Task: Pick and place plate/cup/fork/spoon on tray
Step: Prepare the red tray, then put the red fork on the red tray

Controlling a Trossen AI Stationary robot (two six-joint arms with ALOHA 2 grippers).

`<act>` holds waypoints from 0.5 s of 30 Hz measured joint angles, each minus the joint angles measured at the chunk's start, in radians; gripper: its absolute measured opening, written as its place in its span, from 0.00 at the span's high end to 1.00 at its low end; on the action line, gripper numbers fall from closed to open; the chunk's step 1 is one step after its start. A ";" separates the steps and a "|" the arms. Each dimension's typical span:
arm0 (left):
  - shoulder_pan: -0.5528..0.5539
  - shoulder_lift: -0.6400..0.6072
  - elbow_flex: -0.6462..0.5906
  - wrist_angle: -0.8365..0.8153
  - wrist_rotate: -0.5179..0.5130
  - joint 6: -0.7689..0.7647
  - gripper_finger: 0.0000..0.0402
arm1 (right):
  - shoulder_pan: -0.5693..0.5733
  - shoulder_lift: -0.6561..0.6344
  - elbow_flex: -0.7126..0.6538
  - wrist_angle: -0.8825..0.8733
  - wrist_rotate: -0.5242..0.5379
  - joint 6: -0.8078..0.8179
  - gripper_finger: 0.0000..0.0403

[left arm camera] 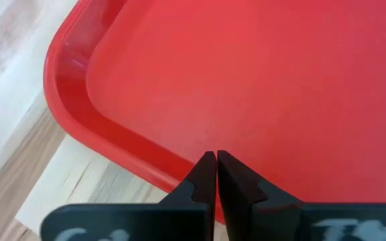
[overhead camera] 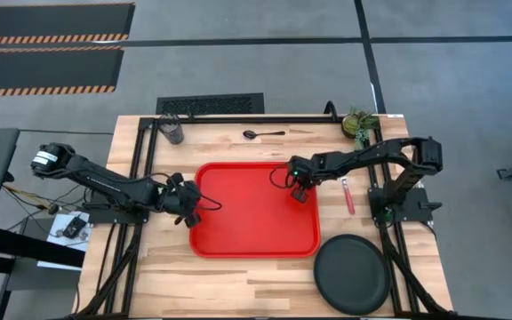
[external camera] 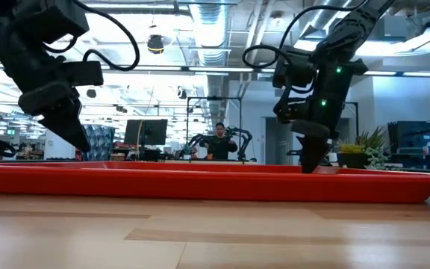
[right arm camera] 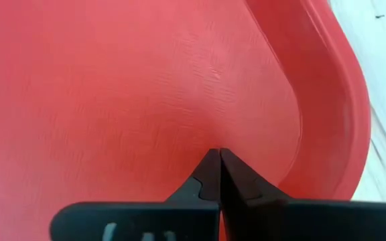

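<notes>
The red tray (overhead camera: 256,233) sat bare at the table's middle. Both grippers were pinched shut, holding nothing: the left gripper (overhead camera: 191,216) at the tray's left rim, the right gripper (overhead camera: 299,193) over its right side. The pink fork (overhead camera: 348,196) lay just beyond the tray's right edge, long axis front-to-back, nearest the right arm.
</notes>
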 joint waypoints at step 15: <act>0.055 0.000 -0.018 -0.011 -0.047 0.031 1.00 | 0.005 -0.001 0.000 -0.009 -0.022 0.027 0.96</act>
